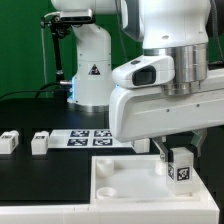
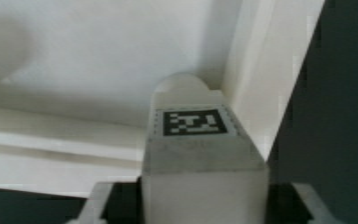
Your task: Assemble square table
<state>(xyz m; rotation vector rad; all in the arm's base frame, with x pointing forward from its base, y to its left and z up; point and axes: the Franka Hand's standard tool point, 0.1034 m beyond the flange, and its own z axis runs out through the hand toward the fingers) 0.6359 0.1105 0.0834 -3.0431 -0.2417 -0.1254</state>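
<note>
The white square tabletop lies in the foreground with its raised rim up. My gripper is shut on a short white leg bearing a tag and holds it upright over the top's corner at the exterior view's right. In the wrist view the leg fills the middle, its tag facing the camera, pointing into the tabletop's corner. Whether the leg touches the top I cannot tell. Two more legs lie on the black table at the exterior view's left. Another leg shows partly behind the gripper.
The marker board lies flat on the table behind the tabletop. The robot's white base stands at the back. A long white rail runs along the front edge.
</note>
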